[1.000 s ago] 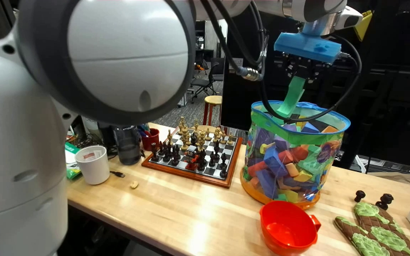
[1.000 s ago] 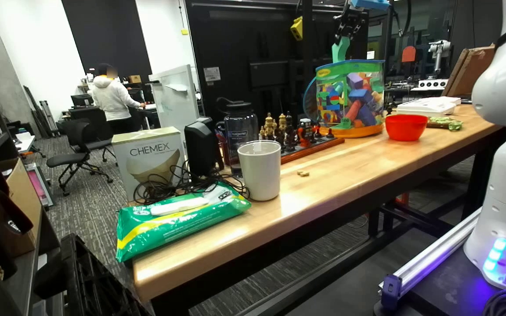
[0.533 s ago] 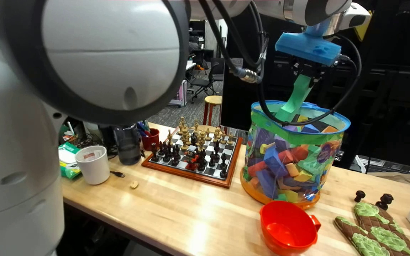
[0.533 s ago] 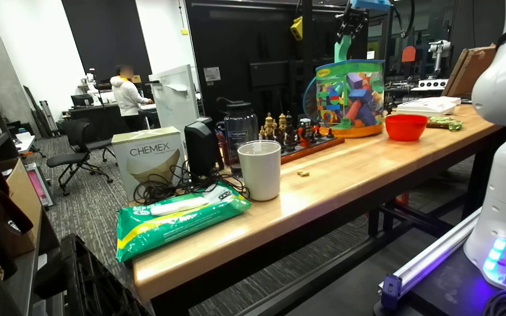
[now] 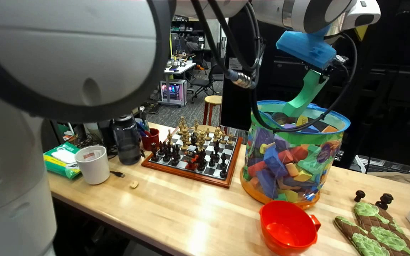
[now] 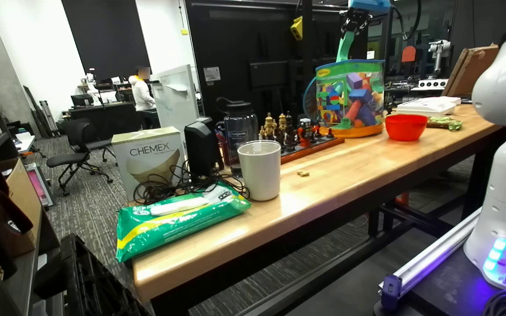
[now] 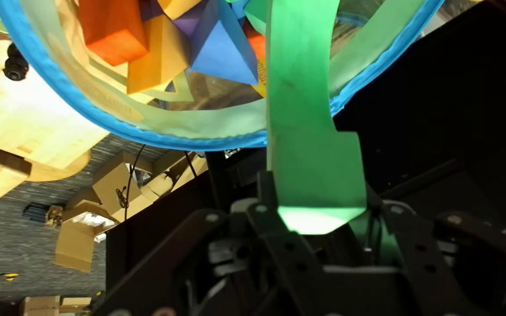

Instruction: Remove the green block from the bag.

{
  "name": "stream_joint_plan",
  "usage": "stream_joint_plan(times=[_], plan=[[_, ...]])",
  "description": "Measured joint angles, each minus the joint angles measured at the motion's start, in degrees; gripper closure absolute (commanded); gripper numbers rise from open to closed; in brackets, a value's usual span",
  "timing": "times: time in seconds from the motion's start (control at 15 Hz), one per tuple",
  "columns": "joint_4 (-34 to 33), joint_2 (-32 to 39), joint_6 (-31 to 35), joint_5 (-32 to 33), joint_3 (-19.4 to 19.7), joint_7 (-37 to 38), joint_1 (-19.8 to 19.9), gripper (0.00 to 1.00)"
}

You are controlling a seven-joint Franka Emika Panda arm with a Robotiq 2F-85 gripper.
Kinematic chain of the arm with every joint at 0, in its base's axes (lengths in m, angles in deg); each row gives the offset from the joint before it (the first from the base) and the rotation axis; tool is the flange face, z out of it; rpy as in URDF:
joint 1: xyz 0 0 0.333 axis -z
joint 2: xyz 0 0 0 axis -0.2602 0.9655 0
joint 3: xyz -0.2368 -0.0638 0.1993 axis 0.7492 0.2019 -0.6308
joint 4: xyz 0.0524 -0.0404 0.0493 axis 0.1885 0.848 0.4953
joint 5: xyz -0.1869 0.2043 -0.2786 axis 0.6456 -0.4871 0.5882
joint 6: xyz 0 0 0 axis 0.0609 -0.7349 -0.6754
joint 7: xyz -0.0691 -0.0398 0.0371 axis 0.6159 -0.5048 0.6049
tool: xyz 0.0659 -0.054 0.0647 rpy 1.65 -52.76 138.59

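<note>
Nearest, the fingers (image 7: 265,189) are clamped on one end of the green block (image 7: 302,101); its long axis is slanted down from them to the mouth of the bag (image 7: 191,144), so upward lift is probably needed.

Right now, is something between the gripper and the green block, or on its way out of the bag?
The gripper holds the green block, nothing visible between. Lifting looks free; sideways, the rim of the bag might catch the block's lower end. In an exterior view, a black cable crosses the opening; its clearance is unclear.
</note>
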Motion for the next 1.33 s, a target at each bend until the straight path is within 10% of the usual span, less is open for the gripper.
stream_joint_plan(times=[0.8,1.33], plan=[[5.8,-6.1,9.5,7.4,1.7,24.5,-0.5,0.81],[9.0,-6.7,14.2,23.1,4.5,55.3,0.1,0.81]])
